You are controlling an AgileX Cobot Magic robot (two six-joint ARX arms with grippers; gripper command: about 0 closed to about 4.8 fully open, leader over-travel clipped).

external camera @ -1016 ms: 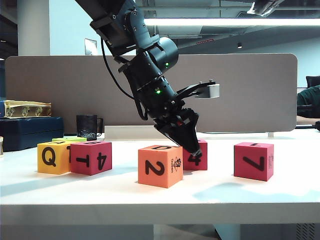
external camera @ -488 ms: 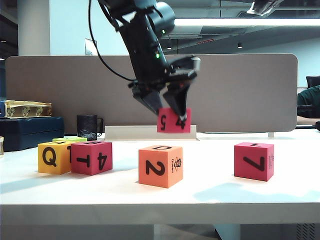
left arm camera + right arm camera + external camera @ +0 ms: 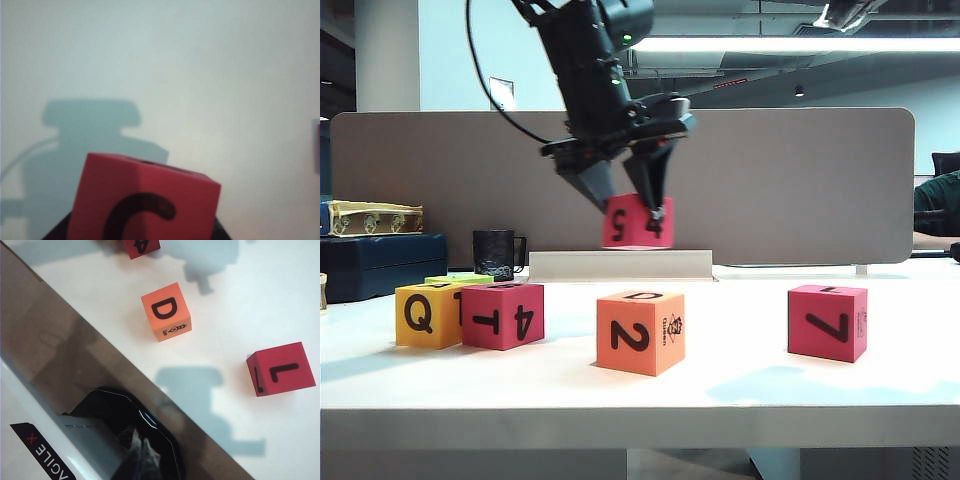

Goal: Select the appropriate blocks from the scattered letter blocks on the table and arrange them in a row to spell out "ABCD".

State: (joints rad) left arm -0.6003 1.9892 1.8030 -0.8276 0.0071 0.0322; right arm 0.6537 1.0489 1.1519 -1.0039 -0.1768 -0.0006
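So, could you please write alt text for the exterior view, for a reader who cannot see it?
The left gripper holds a pink-red cube marked 5 and 4 in the air above the white table. On the table stand a yellow Q cube touching a pink-red T/4 cube, an orange 2 cube and a pink-red 7 cube. The right gripper is out of sight.

**White surface with five foam cubes resting on it**

The white surface [image 3: 740,385] has a thick front edge and carries five cubes. At the exterior view's left, a yellow cube marked Q [image 3: 423,315] sits touching a pink-red cube marked T and 4 [image 3: 503,315], with a lime-green cube [image 3: 455,279] just behind them, mostly hidden. Near the middle stands an orange cube marked 2 [image 3: 641,332], its top face showing D. Well apart to the right rests a pink-red cube marked 7 [image 3: 828,321], its top showing L.
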